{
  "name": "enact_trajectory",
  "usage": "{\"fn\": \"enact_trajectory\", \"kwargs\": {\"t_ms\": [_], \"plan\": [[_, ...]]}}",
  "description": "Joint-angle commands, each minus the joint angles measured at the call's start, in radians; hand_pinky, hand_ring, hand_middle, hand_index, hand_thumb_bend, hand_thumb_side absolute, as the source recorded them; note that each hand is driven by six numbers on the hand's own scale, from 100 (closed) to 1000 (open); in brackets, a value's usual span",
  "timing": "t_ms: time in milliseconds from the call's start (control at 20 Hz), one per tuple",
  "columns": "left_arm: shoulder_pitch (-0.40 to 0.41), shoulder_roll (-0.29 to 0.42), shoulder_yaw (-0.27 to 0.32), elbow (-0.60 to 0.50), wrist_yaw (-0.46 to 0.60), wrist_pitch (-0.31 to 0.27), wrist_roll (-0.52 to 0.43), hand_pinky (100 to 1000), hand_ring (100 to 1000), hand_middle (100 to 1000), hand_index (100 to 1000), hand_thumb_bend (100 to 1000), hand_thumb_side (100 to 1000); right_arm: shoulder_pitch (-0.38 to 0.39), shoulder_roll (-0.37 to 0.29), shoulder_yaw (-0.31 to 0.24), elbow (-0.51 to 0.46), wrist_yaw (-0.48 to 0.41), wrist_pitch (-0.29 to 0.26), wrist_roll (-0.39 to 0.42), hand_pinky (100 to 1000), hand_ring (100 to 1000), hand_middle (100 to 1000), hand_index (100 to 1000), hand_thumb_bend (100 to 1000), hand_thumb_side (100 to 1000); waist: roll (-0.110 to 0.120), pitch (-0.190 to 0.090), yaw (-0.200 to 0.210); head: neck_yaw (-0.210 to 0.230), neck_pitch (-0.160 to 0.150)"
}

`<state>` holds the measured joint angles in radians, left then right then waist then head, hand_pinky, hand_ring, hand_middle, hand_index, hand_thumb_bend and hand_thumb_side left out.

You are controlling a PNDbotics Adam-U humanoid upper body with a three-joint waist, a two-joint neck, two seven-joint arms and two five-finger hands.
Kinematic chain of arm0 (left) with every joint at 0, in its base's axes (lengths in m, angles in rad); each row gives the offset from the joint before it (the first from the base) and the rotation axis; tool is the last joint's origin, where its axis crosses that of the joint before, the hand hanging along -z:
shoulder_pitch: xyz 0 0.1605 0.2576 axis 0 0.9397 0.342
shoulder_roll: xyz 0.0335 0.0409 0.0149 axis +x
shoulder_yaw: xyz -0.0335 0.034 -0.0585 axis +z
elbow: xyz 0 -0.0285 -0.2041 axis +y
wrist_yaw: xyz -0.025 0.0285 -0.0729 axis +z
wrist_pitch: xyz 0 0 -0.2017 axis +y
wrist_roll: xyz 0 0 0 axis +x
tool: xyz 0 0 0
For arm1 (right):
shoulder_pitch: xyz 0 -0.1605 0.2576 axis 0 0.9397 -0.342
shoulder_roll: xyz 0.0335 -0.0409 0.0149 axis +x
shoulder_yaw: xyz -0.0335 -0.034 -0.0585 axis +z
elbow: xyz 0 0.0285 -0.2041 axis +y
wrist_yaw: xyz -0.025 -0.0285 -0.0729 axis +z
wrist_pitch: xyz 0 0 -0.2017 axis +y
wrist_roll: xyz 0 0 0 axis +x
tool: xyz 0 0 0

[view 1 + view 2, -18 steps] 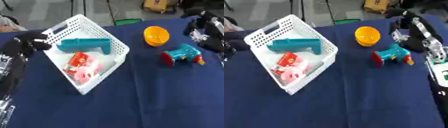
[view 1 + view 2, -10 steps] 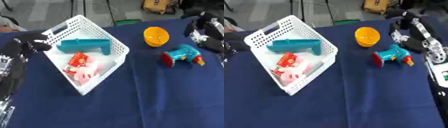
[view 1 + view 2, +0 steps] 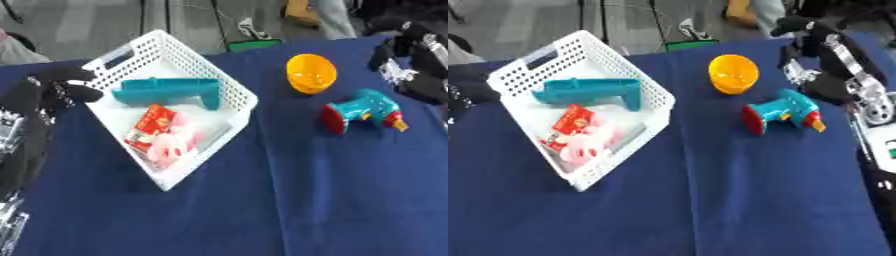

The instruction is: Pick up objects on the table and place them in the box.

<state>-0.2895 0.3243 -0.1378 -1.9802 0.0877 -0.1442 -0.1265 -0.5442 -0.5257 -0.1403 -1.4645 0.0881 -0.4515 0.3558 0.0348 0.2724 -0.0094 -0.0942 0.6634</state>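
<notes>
A white basket sits left of centre on the blue cloth. It holds a teal object, a red packet and something pink. An orange bowl lies on the cloth to the basket's right. A teal toy drill with a yellow-orange tip lies just in front of the bowl. My black left hand hovers open at the basket's left rim, holding nothing. At the far right, beyond the drill, my right hand hangs open above the table with nothing in its fingers.
The blue cloth covers the whole table, with bare cloth across the near half. My right forearm runs down the right edge beside the drill. Beyond the table's far edge are a grey floor and a green item.
My right hand has not moved. The basket, bowl, drill and left hand have stayed put.
</notes>
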Motion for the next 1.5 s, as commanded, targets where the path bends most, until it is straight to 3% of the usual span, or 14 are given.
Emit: {"fn": "enact_trajectory", "kwargs": {"t_ms": [50,200,250,350,500,550,600,650,900,950,1050,1150,1500], "plan": [[-0.01,0.014,0.003,-0.02,0.002,0.001,-0.002,769,692,730,823,232,940,-0.031,-0.07,0.005,0.02,0.025,-0.028,0.017,452,493,761,879,100,424,-0.006,-0.021,0.003,-0.003,-0.006],[-0.008,0.016,0.001,-0.02,0.003,0.004,-0.004,769,692,729,823,233,939,-0.074,-0.137,0.026,0.109,0.093,-0.093,0.062,488,521,775,871,150,389,-0.013,-0.026,0.008,-0.003,-0.003],[-0.008,0.017,-0.001,-0.02,0.004,0.005,-0.005,769,692,729,823,232,939,-0.093,-0.158,0.033,0.153,0.128,-0.129,0.076,541,562,785,860,235,365,-0.016,-0.028,0.01,-0.003,-0.002],[-0.006,0.021,-0.004,-0.02,0.004,0.006,-0.008,768,692,729,823,232,938,-0.134,-0.197,0.05,0.249,0.229,-0.216,0.105,583,601,797,855,279,362,-0.02,-0.032,0.014,-0.003,-0.002],[-0.006,0.024,-0.005,-0.02,0.006,0.006,-0.01,768,691,729,823,232,937,-0.184,-0.219,0.064,0.37,0.374,-0.328,0.11,608,623,801,852,307,356,-0.024,-0.036,0.018,-0.003,0.0],[-0.005,0.025,-0.006,-0.02,0.007,0.006,-0.011,768,691,729,823,231,937,-0.198,-0.224,0.068,0.399,0.419,-0.352,0.107,653,673,803,844,369,334,-0.026,-0.037,0.019,-0.003,0.001],[-0.005,0.026,-0.007,-0.02,0.007,0.006,-0.012,768,691,729,823,231,937,-0.214,-0.226,0.072,0.428,0.471,-0.374,0.103,653,673,803,844,369,334,-0.027,-0.039,0.02,-0.004,0.002],[-0.004,0.027,-0.007,-0.02,0.008,0.006,-0.013,768,691,729,823,231,937,-0.228,-0.228,0.075,0.454,0.525,-0.391,0.096,697,729,809,842,449,330,-0.028,-0.04,0.022,-0.006,0.003],[-0.005,0.032,-0.01,-0.02,0.01,0.004,-0.017,768,691,729,823,229,935,-0.288,-0.215,0.087,0.569,0.818,-0.438,0.002,758,797,816,843,490,355,-0.03,-0.045,0.03,-0.014,0.003],[-0.005,0.033,-0.01,-0.02,0.01,0.004,-0.017,768,691,728,823,229,935,-0.293,-0.213,0.088,0.583,0.862,-0.444,-0.028,875,895,819,836,492,370,-0.03,-0.045,0.031,-0.014,0.003],[-0.005,0.033,-0.012,-0.02,0.011,0.004,-0.018,768,691,728,823,229,935,-0.308,-0.206,0.093,0.613,0.96,-0.446,-0.08,898,914,819,834,492,374,-0.032,-0.045,0.036,-0.017,0.004],[-0.006,0.033,-0.012,-0.02,0.011,0.004,-0.019,768,691,728,823,227,939,-0.314,-0.2,0.096,0.637,1.035,-0.45,-0.138,945,949,812,831,520,368,-0.032,-0.045,0.038,-0.018,0.004],[-0.009,0.034,-0.014,-0.02,0.012,0.002,-0.021,768,690,728,823,226,935,-0.337,-0.168,0.102,0.73,1.256,-0.439,-0.276,983,973,790,811,490,379,-0.031,-0.043,0.048,-0.026,0.005]]}}
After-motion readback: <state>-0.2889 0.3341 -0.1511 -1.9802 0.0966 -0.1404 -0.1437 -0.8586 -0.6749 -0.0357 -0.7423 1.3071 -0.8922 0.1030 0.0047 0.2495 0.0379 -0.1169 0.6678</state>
